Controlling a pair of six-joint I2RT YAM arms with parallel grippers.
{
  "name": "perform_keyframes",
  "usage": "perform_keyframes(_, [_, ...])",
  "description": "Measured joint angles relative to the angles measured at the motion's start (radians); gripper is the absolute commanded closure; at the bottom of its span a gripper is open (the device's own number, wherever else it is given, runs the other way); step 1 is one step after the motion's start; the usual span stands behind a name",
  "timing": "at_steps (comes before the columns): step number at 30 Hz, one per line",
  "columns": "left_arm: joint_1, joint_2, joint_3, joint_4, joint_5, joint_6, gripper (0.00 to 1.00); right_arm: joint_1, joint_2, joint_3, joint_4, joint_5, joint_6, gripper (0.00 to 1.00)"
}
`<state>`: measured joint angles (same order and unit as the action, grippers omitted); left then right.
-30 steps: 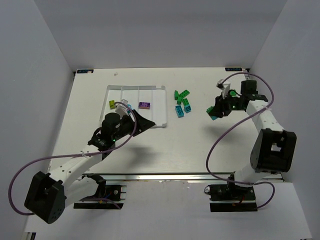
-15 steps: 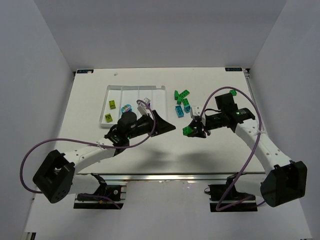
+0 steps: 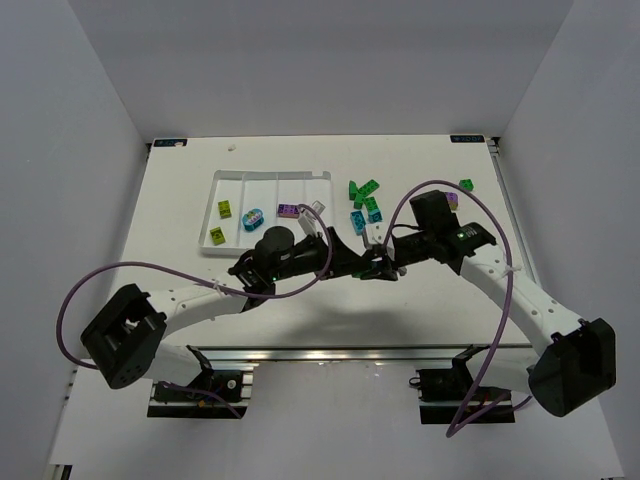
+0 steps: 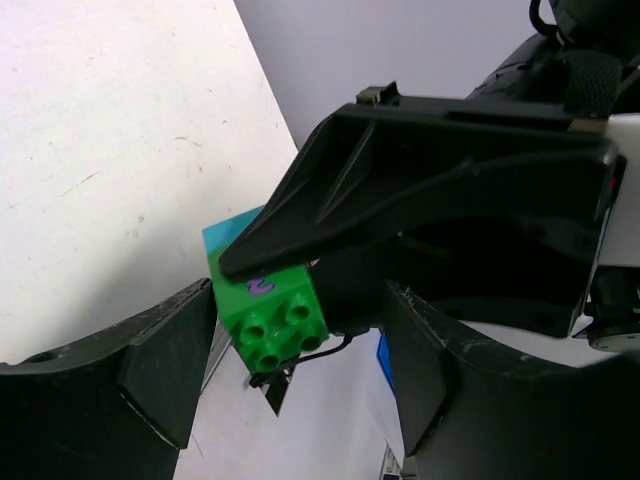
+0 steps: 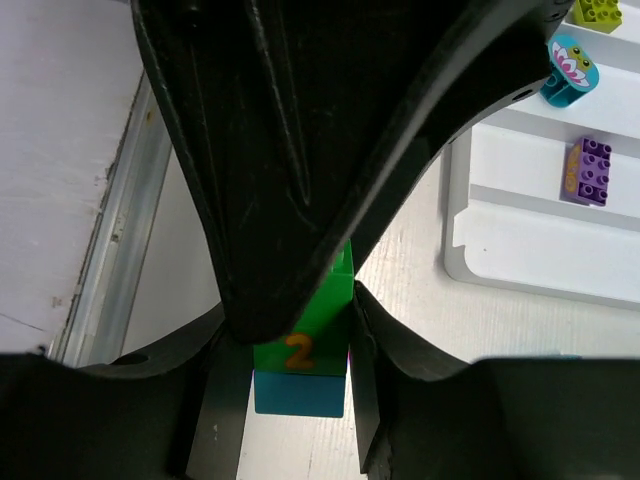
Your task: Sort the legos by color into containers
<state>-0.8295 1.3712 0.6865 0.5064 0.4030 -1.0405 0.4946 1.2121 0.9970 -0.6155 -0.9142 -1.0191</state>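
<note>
White tabletop (image 3: 170, 290) carries a shallow white plastic four-compartment tray (image 3: 272, 176) at rear left, with yellow-green, teal and purple bricks in it. Just right of its near corner, the right gripper (image 5: 295, 385) clamps a small green studded plastic brick (image 4: 270, 318) stacked on a teal one, jaws narrow. The left gripper (image 4: 300, 335) has its jaws set wide either side of that brick; contact cannot be confirmed.

From above, the left pincer (image 3: 355, 262) and right pincer (image 3: 381, 264) meet tip to tip, and the green brick (image 4: 270, 312) between them cannot be made out. In the left wrist view a black finger hides part of that brick's side and most of the teal piece (image 4: 232, 232) behind it. In the right wrist view the left pincer blocks much of the tray (image 5: 520, 240), which runs off the right edge; a yellow-green brick (image 5: 600, 10) is cut by the top edge.
</note>
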Motion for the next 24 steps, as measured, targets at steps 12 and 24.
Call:
perform_keyframes(12, [-0.015, 0.041, 0.048, -0.092, -0.055, 0.023, 0.49, 0.051, -0.057, -0.063, 0.104, 0.101, 0.097, 1.00])
perform_keyframes(24, [-0.019, 0.045, 0.099, -0.187, -0.117, 0.057, 1.00, 0.066, -0.067, -0.079, 0.178, 0.184, 0.228, 0.23])
